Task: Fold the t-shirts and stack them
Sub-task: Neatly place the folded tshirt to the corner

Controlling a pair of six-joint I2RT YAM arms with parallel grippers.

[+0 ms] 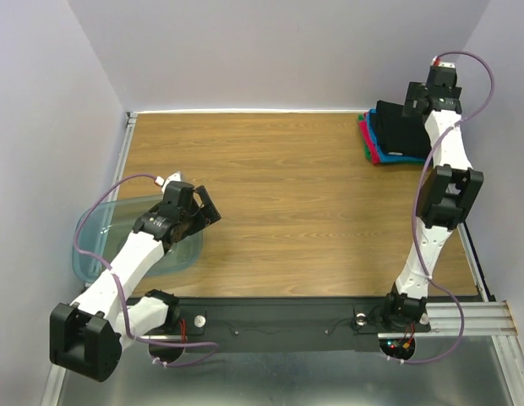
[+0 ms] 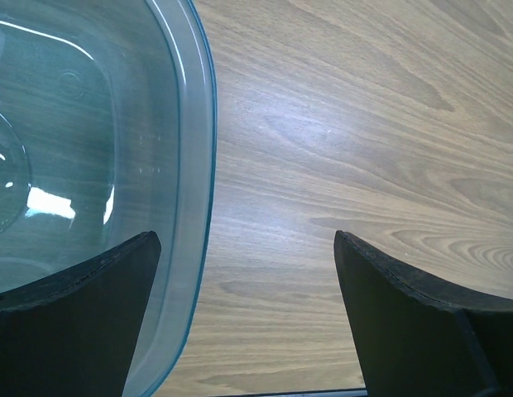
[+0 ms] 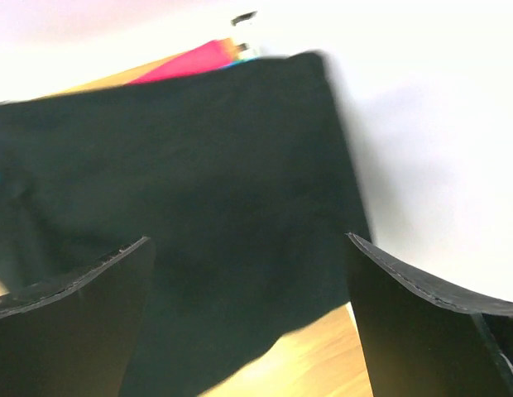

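Note:
The t-shirts lie folded in one stack (image 1: 389, 139) at the table's back right corner. A black one (image 1: 399, 127) is on top, with blue, red-pink and green edges showing beneath it. In the right wrist view the black shirt (image 3: 198, 190) fills the frame, and a red-pink edge (image 3: 190, 62) shows behind it. My right gripper (image 3: 248, 248) hangs well above the black shirt, open, with nothing between its fingers; from above, the right gripper (image 1: 414, 106) is over the stack's right side. My left gripper (image 2: 248, 240) is open and empty over bare wood, far from the stack.
A translucent blue-green plastic tub (image 1: 97, 245) sits at the near left under the left arm; its rim (image 2: 194, 165) runs beside my left gripper's left finger. White walls close in behind and to the right of the stack. A black rail (image 1: 279, 317) runs along the near edge.

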